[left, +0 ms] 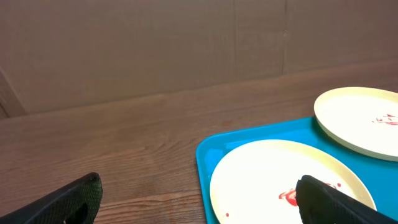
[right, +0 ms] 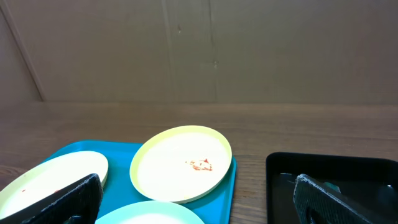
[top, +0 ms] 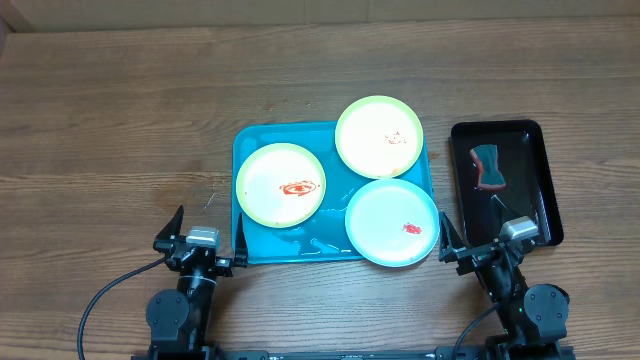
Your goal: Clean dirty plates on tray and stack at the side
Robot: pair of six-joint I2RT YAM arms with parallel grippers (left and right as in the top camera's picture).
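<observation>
Wooden table [top: 120, 100], turquoise tray [top: 290, 245] dead centre, 3 plates on it (all red-smeared): yellow-green plate [top: 281, 184] left, second yellow-green plate [top: 379, 137] at the back, blue-white plate [top: 392, 222] overhanging the near right rim. Left gripper [top: 205, 240] and right gripper [top: 497, 240] hover by the tray's front corners, both spread wide, empty.

1. tray [top: 290, 245]: turquoise, rectangular, rounded corners, raised rim, wet patches near its near edge.
2. left plate [top: 281, 184]: yellow-green, red smear at centre, flat inside tray.
3. far plate [top: 379, 137]: yellow-green, faint red specks, overlaps tray's far rim.
4. near-right plate [top: 392, 222]: pale blue-white, small red blob, overhangs tray's right rim.
</observation>
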